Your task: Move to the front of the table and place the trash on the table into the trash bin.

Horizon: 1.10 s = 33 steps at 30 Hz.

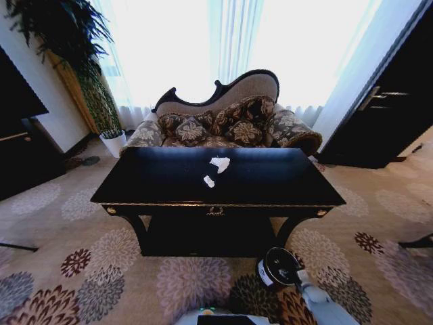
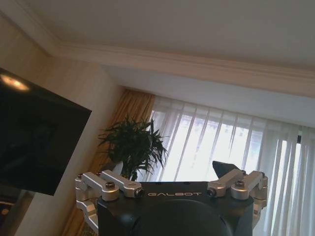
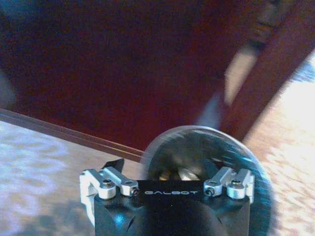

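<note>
Where the head view begins at the far left, a dark cabinet (image 1: pixel 20 135) stands against the wall, with a leafy plant (image 1: pixel 64 34) in a white pot (image 1: pixel 114 142) beyond it beside the sheer curtains (image 1: pixel 223 40). The left gripper (image 2: pixel 172 194) points up toward the ceiling and the plant in its own wrist view; its silver linkages show, its fingers are spread wide, and nothing shows in its hold.

In the middle stands the table (image 1: pixel 270 183), a glossy black rectangle with curved legs, a gilt-edged apron and a small gold ornament (image 1: pixel 216 211) at the middle of its near edge. On its top, near the centre, lie two crumpled white paper scraps (image 1: pixel 219 163), the larger farther away and the smaller nearer, close together but apart. Behind the table sits a curved-back sofa (image 1: pixel 230 115) with patterned floral cushions.

To the right, on the flowered carpet (image 1: pixel 101 284) by the table's near right leg, stands the trash bin (image 1: pixel 279 267), round, dark and white-labelled. The right gripper (image 3: pixel 174 187) hangs over its rim, and the right wrist view is blurred, but its fingers are spread wide; it seems to hold nothing. A dark door (image 1: pixel 392 101) closes the far right.
</note>
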### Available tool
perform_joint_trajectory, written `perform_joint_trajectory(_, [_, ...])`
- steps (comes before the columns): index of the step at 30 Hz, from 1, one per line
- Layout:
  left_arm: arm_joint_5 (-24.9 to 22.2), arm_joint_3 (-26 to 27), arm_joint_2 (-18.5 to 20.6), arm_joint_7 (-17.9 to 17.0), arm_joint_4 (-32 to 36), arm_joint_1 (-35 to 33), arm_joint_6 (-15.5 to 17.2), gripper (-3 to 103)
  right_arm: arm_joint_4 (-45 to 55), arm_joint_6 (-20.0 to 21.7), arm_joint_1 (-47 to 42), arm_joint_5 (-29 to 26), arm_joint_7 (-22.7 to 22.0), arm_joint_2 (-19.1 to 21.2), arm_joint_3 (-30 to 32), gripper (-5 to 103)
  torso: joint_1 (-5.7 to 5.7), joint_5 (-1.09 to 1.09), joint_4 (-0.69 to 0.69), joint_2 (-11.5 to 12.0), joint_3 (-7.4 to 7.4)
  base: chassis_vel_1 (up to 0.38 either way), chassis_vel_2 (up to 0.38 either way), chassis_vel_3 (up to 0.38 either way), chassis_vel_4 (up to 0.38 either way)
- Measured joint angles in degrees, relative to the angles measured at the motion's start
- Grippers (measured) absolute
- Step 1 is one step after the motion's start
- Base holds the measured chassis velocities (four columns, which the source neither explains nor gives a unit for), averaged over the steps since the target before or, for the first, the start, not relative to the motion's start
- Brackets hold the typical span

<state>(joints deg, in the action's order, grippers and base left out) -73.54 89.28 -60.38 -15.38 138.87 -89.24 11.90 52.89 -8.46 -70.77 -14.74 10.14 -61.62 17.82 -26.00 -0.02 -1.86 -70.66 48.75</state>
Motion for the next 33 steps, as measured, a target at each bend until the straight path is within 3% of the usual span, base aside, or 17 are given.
perform_joint_trajectory(4, [-0.4, -0.42, 0.04, 0.07, 0.19, 0.41, -0.02, 100, 10.27, 0.02, -7.33, -1.74, 1.29, -0.12, 1.25, 99, 0.0, -0.01, -0.02, 0.0, 0.0, 0.0, 0.0, 0.0, 0.0])
perform_joint_trajectory(9, [-0.79, -0.6, 0.79, 0.19, -0.29, 0.7, -0.02, 100, 16.83, -0.72, -12.16, -2.73, 2.89, 0.16, 3.41, 100, 0.0, 0.01, 0.01, 0.0, 0.0, 0.0, 0.0, 0.0, 0.0])
perform_joint_trajectory(16, [-0.92, -1.26, 1.09, 0.33, -0.86, 1.25, -0.04, 100, 31.7, -0.19, -21.38, -11.38, 4.76, 0.98, 7.0, 100, 0.0, 0.0, -0.01, 0.0, 0.0, 0.0, 0.0, 0.0, 0.0])
perform_joint_trajectory(27, [-1.0, 0.49, 0.71, 0.29, -0.86, 0.35, -0.41, 100, 56.08, 2.64, -29.19, -18.29, 2.66, -1.57, 11.71, 100, 0.0, -0.01, 0.0, 0.0, 0.0, 0.0, 0.0, 0.0, 0.0])
perform_joint_trajectory(33, [-1.05, 0.46, 0.81, 0.26, -0.98, 0.34, -0.41, 100, 63.72, 2.86, -30.64, -19.36, 0.84, -4.45, 14.01, 100, 0.0, -0.01, 0.0, 0.0, 0.0, 0.0, 0.0, 0.0, 0.0])
